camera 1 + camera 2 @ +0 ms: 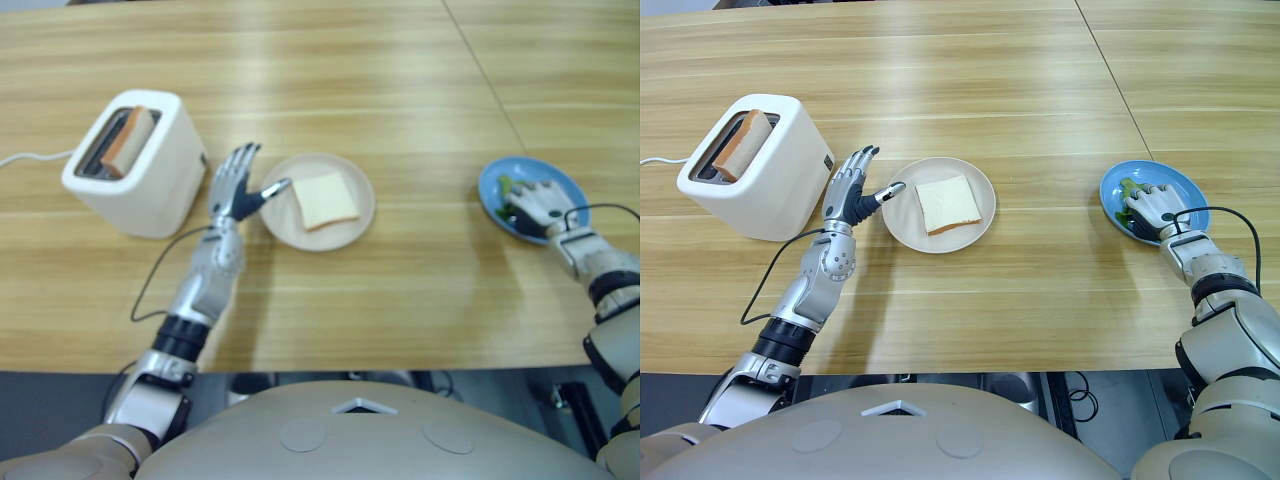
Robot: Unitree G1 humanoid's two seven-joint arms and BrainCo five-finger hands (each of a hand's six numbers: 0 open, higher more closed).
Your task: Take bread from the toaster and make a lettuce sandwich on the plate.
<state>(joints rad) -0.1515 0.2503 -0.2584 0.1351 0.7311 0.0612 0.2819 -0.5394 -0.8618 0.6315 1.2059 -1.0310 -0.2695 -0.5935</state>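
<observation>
Toaster (770, 195) holds one bread slice (743, 143), plate (905, 228) another; lettuce (1128, 187) in blue dish (1178, 180)

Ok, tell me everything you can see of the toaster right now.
The toaster is a white, boxy, smooth-looking unit with rounded edges. It stands upright on the wooden table, left of the plate. Its dark slotted top holds one browned slice of bread, which pokes up above it. A white cord leaves its left side, and a small dark mark sits on its right face. The open left hand is close beside it, apparently not touching.
</observation>
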